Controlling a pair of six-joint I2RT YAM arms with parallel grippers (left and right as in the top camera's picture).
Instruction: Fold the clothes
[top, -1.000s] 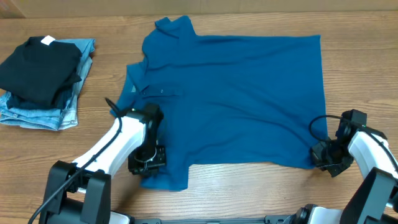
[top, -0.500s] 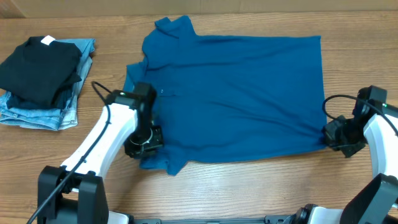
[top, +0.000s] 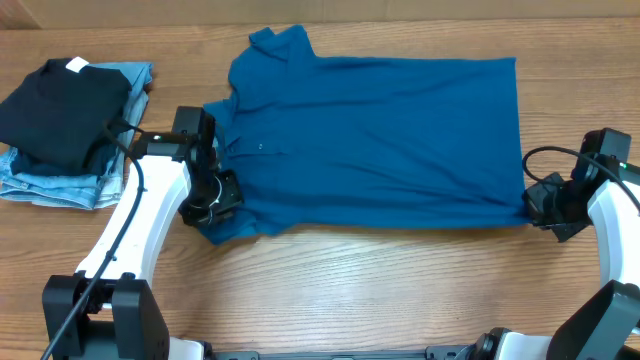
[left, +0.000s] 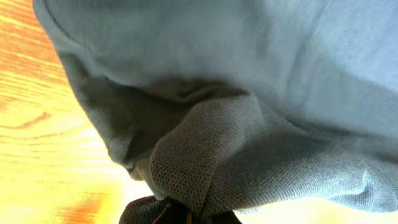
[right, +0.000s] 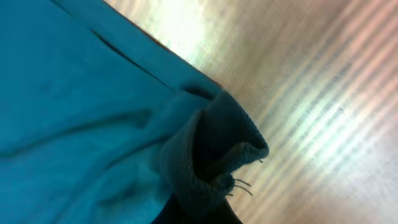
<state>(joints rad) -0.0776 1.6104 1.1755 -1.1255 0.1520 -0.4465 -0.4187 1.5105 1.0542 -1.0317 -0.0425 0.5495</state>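
Teal-blue shirt (top: 380, 140) lies spread across the middle of the overhead frame, on the wooden surface (top: 400, 290). Its collar (top: 280, 42) is at upper left and its straight hem runs down the right side.

Far left of the frame: a black folded garment (top: 60, 110) with a white tag (top: 76, 66) sits on top of folded light-blue jeans (top: 90, 185). The stack is apart from the shirt.

Left of centre: my left gripper (top: 215, 200) is at the shirt's lower-left edge, just below the button placket. Its white arm (top: 150, 230) runs down toward the bottom left of the frame. The dark lump at the end of the arm is the gripper's own black body. In the left wrist view the shirt (left: 280, 74) fills most of the frame, and a thick fold of knit funnels down to the bottom edge, where the fingers are pressed together on it. So I read the left gripper as clamped on the shirt. Bare wood shows along the left side of that view.

Centre: the shirt body lies mostly flat with shallow creases. Its lower edge runs nearly straight between the two grippers.

Right edge: my right gripper (top: 540, 205) is at the shirt's lower-right corner, with a black cable looping above it. In the right wrist view the shirt (right: 74, 93) fills the left and centre, and the corner is rolled into a dark wad that is pinched at the bottom of the frame. The right gripper is clamped on that corner. Bare wood fills the right side of that view.
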